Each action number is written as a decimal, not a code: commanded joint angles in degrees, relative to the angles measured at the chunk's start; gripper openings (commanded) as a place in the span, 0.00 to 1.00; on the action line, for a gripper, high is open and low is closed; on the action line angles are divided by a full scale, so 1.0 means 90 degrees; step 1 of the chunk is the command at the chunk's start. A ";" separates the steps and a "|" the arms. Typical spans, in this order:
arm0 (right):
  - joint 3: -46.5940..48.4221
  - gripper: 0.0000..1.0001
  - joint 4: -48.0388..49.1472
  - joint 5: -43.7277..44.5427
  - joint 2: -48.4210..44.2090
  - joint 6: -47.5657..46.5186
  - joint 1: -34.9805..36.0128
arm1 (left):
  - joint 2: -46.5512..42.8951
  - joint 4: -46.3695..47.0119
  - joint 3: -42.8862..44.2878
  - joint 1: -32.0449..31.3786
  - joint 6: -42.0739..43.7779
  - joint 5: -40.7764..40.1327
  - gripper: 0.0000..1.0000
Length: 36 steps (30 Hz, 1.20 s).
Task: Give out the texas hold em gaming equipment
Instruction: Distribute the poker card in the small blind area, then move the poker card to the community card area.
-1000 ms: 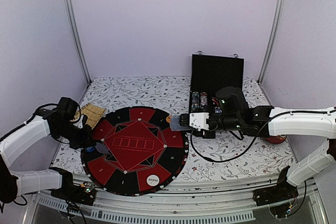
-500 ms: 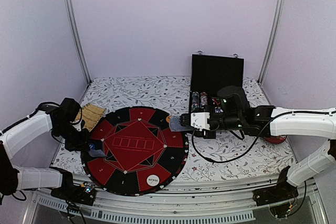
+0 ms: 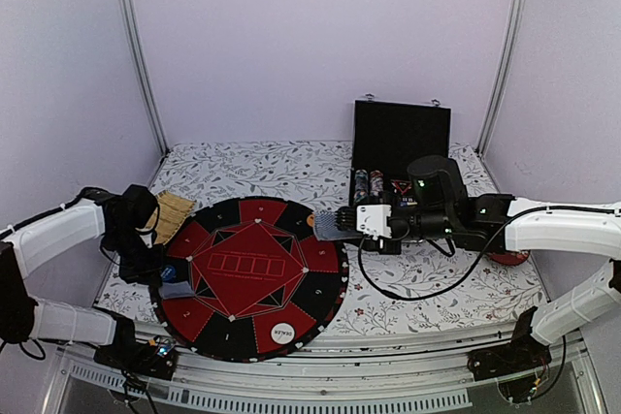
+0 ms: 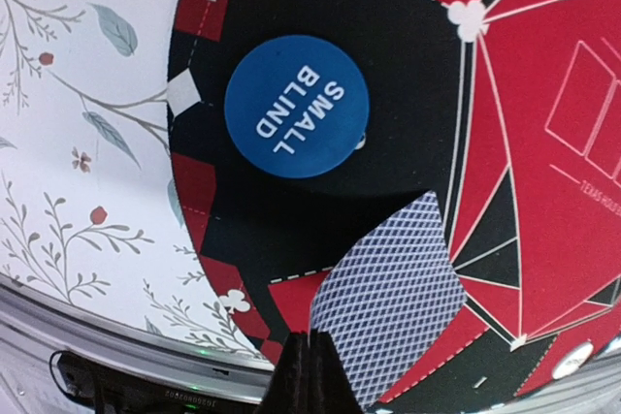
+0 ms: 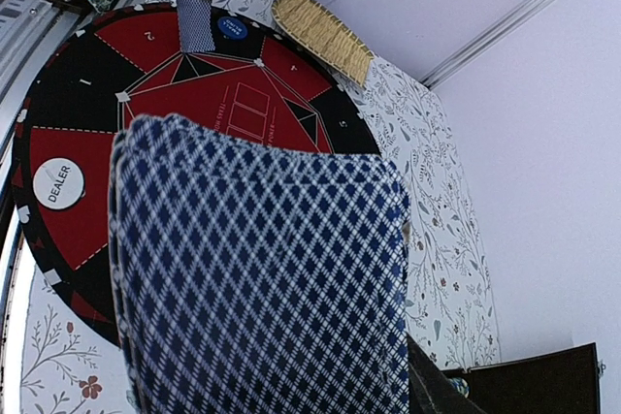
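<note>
A round red-and-black poker mat lies in front of both arms. My left gripper is shut on the corner of one playing card with a blue-checked back, held low over the mat's left rim. A blue "SMALL BLIND" disc lies flat on the black segment just beyond that card. My right gripper is shut on a deck of cards, which it holds over the mat's right rim; the deck hides its fingertips. The white "DEALER" disc sits near the mat's front edge.
An open black case with rows of chips stands at the back right behind my right arm. A straw-coloured basket lies off the mat's upper left. A red object sits under my right forearm. Walls close in on three sides.
My left wrist has edged slightly to the right, and the held card has shifted a little toward the mat's near-left rim. The right arm with the deck has drifted slightly right.
</note>
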 commanded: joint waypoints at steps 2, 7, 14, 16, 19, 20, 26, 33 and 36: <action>-0.0038 0.47 0.0088 -0.0162 -0.0196 0.0062 -0.0018 | -0.0059 -0.0203 0.0162 -0.0131 -0.0134 -0.0245 0.03; -0.0013 0.47 0.0060 -0.0255 -0.0153 0.0073 -0.0014 | -0.0292 -0.0352 0.0264 -0.0140 -0.0200 -0.0380 0.07; -0.0002 0.47 0.0021 -0.0193 -0.0118 0.0066 -0.0013 | -0.0716 -0.0588 0.0413 -0.0138 -0.0220 -0.0460 0.20; 0.0011 0.47 0.0024 -0.0245 -0.0110 0.0064 -0.0017 | -0.0737 -0.0593 0.0438 -0.0143 -0.0221 -0.0457 0.23; 0.0048 0.47 0.0001 -0.0297 -0.0058 0.0071 -0.0010 | -0.0817 -0.0628 0.0615 -0.0139 -0.0250 -0.0421 0.33; 0.0065 0.47 -0.0009 -0.0285 -0.0030 0.0073 0.0002 | -0.0913 -0.0557 0.0670 -0.0148 -0.0226 -0.0322 0.34; 0.0144 0.47 -0.0117 -0.0218 0.0019 0.0059 0.0081 | -0.1206 -0.0152 0.0710 -0.0128 -0.0090 -0.0095 0.52; 0.0100 0.47 -0.0109 -0.0259 -0.0025 0.0051 0.0148 | -0.0958 0.1277 -0.0321 -0.0201 -0.1316 0.0364 0.53; 0.0088 0.47 -0.0130 -0.0248 0.0001 0.0035 0.0181 | -0.1358 0.0956 -0.0461 -0.0208 -0.1698 -0.0108 0.60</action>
